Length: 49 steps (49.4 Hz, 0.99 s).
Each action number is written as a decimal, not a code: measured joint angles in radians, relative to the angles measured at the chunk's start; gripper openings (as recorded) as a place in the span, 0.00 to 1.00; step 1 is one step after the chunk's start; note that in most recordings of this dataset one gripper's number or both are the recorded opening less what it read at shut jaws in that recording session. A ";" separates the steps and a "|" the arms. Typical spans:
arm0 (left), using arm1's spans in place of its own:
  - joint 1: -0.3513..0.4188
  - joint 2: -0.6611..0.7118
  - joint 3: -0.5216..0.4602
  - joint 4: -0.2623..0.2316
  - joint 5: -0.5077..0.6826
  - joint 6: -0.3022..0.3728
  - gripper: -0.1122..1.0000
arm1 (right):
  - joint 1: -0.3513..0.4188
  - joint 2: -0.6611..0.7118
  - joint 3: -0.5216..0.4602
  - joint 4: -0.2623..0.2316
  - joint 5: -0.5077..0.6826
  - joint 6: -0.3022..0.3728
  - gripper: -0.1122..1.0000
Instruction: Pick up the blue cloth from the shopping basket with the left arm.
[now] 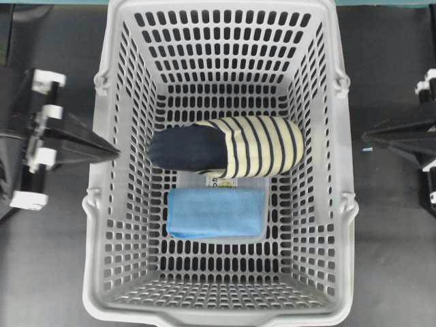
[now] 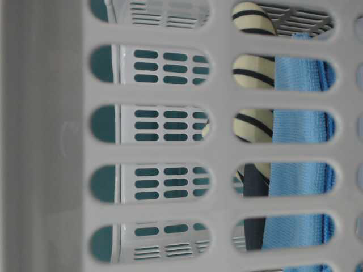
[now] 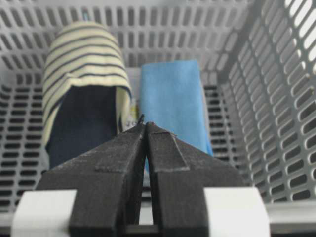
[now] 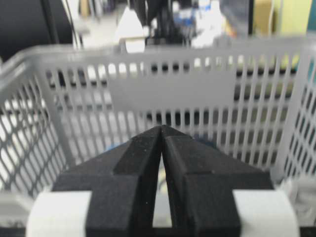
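Blue cloth [image 1: 215, 212] lies flat on the basket [image 1: 344, 204] floor, just beside the striped bundle [image 1: 228, 147]. Left gripper [image 1: 114, 151] is closed and empty at the basket's left rim. Right gripper [image 4: 162, 128] is closed outside it.

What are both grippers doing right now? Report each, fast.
Left gripper: closed, fingers pressed together, holding nothing, above the shopping basket.
Right gripper: closed, holding nothing, outside the basket wall.

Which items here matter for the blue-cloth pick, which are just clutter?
Job:
- blue cloth
- shopping basket
- left gripper, shut, above the basket's left rim

Clutter:
- striped fabric bundle
- clear packet under the cloth
- right gripper, shut
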<state>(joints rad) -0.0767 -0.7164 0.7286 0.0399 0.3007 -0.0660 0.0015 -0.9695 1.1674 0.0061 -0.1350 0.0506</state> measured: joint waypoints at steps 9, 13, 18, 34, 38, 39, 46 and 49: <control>-0.011 0.153 -0.176 0.000 0.183 0.005 0.11 | 0.000 -0.018 -0.008 0.000 0.043 0.002 0.29; -0.011 0.219 -0.252 0.000 0.252 0.005 0.11 | 0.000 -0.023 -0.009 0.000 0.052 0.005 0.49; -0.014 0.302 -0.330 0.000 0.325 0.005 0.11 | 0.000 -0.025 -0.011 0.000 0.061 0.015 0.73; -0.029 0.555 -0.561 0.002 0.508 -0.026 0.69 | 0.000 -0.025 -0.014 0.002 0.061 0.037 0.78; -0.040 0.615 -0.614 0.000 0.551 -0.044 0.85 | 0.000 -0.025 -0.014 0.002 0.061 0.037 0.78; -0.043 0.630 -0.626 0.000 0.560 -0.048 0.88 | 0.000 -0.025 -0.014 0.000 0.060 0.037 0.78; -0.052 0.736 -0.686 0.002 0.595 -0.067 0.86 | 0.000 -0.026 -0.015 0.000 0.060 0.037 0.78; -0.057 0.775 -0.703 0.000 0.595 -0.072 0.85 | 0.000 -0.026 -0.015 0.002 0.060 0.037 0.78</control>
<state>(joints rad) -0.1335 0.0583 0.0261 0.0399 0.8958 -0.1381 0.0015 -0.9956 1.1520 0.0077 -0.0752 0.0874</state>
